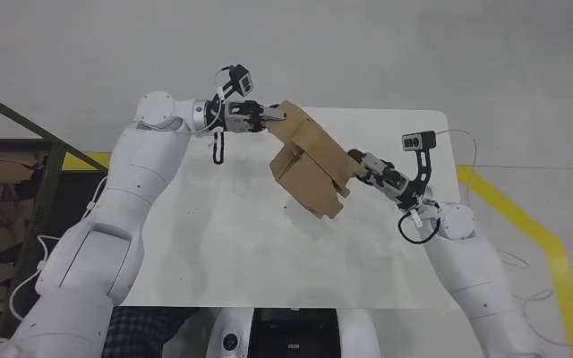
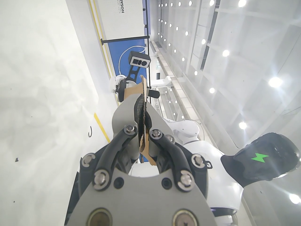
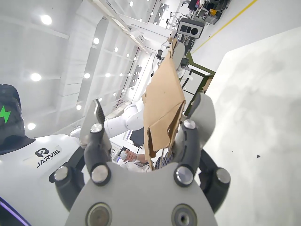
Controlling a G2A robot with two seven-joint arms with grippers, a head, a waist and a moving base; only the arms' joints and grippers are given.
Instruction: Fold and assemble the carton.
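Observation:
A brown cardboard carton (image 1: 309, 157), partly unfolded with its flaps loose, hangs in the air over the white table (image 1: 224, 242), stretched between both arms. My left gripper (image 1: 267, 116) holds its far end; in the left wrist view that gripper (image 2: 142, 111) is shut on the carton's thin edge (image 2: 143, 90). At the carton's near right corner is my right gripper (image 1: 361, 166). The right wrist view shows this gripper (image 3: 148, 101) open, fingers spread wide, with the carton's (image 3: 162, 95) lower flap between them, lying close to one finger (image 3: 203, 111).
A dark green frame holding cardboard pieces (image 1: 22, 170) stands off the table's left side. A yellow floor line (image 1: 510, 206) runs past the right edge. Bare table surface lies under and in front of the carton.

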